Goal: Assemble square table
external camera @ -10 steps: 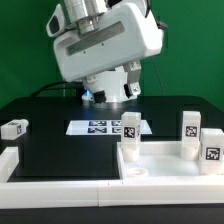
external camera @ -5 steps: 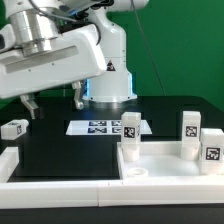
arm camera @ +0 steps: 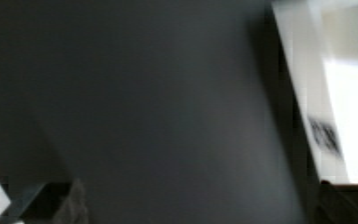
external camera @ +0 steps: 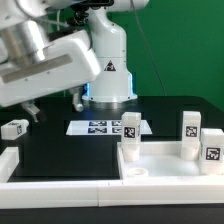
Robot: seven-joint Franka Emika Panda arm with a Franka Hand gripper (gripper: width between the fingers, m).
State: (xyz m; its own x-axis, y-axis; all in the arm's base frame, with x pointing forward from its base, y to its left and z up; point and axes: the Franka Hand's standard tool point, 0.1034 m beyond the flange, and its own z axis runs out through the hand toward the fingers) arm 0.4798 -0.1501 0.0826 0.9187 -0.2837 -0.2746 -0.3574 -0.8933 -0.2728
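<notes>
3 legs (external camera: 129, 127) upright on tabletop (external camera: 170, 160), 1 apart.

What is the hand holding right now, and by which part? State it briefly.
Nothing. The hand hangs open above the black table, apart from the loose leg lying near it.

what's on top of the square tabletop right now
Three white tagged legs stand on the tabletop: all at the exterior view's right. They sit in sockets.
</notes>
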